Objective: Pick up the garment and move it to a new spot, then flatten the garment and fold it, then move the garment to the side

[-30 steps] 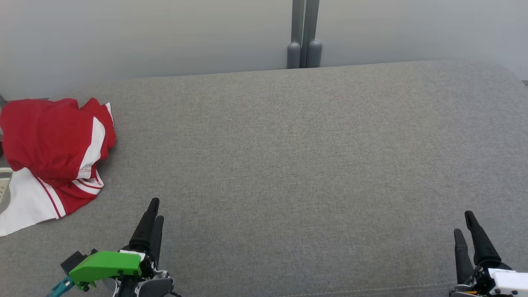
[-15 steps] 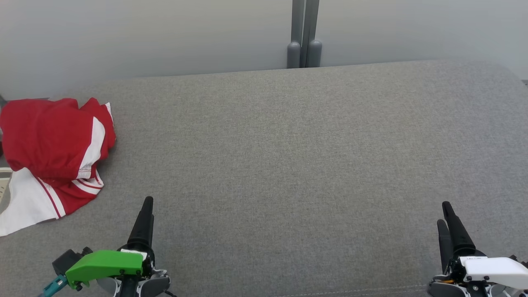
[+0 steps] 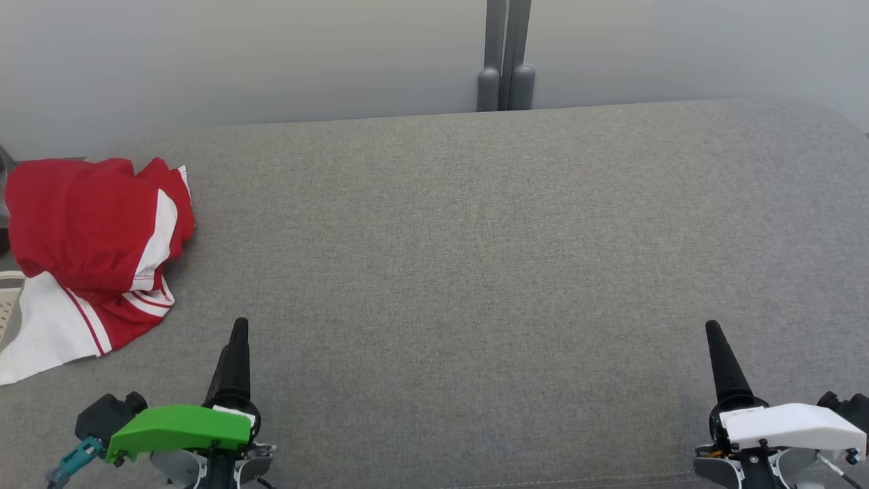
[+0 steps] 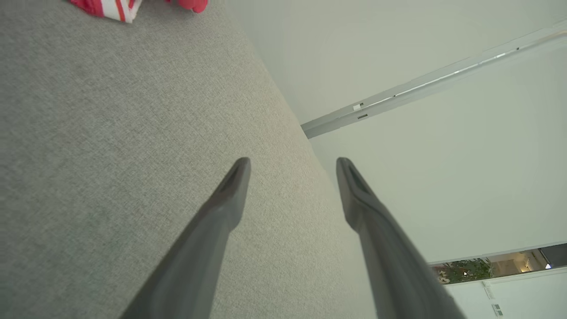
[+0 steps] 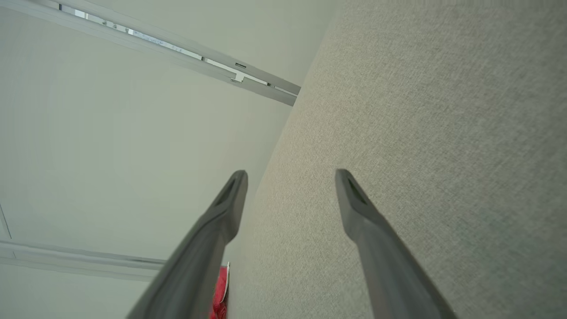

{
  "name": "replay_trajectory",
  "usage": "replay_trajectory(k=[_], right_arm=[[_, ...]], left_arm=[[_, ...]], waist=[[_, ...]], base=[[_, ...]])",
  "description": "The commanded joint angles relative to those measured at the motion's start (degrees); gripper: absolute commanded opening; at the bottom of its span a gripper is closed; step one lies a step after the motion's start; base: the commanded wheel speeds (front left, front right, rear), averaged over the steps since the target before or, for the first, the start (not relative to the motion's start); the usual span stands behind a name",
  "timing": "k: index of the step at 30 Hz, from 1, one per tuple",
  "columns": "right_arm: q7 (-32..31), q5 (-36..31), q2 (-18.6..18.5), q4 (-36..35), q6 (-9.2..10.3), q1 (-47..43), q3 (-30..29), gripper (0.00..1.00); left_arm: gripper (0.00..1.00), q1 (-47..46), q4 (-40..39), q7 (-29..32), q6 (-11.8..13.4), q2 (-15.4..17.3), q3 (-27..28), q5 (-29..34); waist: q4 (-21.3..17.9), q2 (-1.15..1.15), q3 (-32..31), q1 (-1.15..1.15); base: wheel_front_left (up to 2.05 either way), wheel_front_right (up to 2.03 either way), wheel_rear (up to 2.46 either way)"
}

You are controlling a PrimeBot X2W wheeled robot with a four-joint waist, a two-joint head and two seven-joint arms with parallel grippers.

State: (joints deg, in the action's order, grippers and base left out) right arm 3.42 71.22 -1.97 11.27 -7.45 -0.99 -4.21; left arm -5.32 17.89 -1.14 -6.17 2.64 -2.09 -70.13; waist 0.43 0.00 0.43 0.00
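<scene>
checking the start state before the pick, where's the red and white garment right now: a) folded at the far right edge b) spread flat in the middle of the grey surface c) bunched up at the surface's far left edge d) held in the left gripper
c: the red and white garment lies crumpled at the far left edge of the grey fabric surface, apart from the open left gripper.

Red and white on grey.
Garment (image 3: 88, 231) at left: red, white panels, thin red stripes; cushion (image 3: 475, 272) heathered grey; green cover (image 3: 178, 428) lower left, white cover (image 3: 787, 422) lower right.
</scene>
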Motion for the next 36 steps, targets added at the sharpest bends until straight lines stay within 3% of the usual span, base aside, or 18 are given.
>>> replay_trajectory(k=[1, 16, 36], right_arm=[[0.63, -3.37, -0.40, 0.09, -0.01, 1.83, 0.32, 1.00], [3.18, -20.99, -0.56, 3.96, -0.02, 4.93, 2.18, 1.00], [3.47, -37.13, -0.72, 7.57, -0.03, 8.68, 3.45, 1.00]], left_arm=[[1.00, -0.38, -1.12, -0.68, 0.36, 0.13, -0.09, 3.12], [1.00, 0.22, -1.85, -3.78, 2.44, 0.18, -0.89, 19.28], [1.00, 0.82, -1.79, -7.25, 3.79, 0.36, -0.70, 36.35]], waist=[[0.05, 0.00, 0.02, 0.00], [0.56, 0.00, -0.32, 0.00], [0.91, 0.00, -0.52, 0.00]], base=[[0.00, 0.00, 0.00], [0.00, 0.00, 0.00], [0.00, 0.00, 0.00]])
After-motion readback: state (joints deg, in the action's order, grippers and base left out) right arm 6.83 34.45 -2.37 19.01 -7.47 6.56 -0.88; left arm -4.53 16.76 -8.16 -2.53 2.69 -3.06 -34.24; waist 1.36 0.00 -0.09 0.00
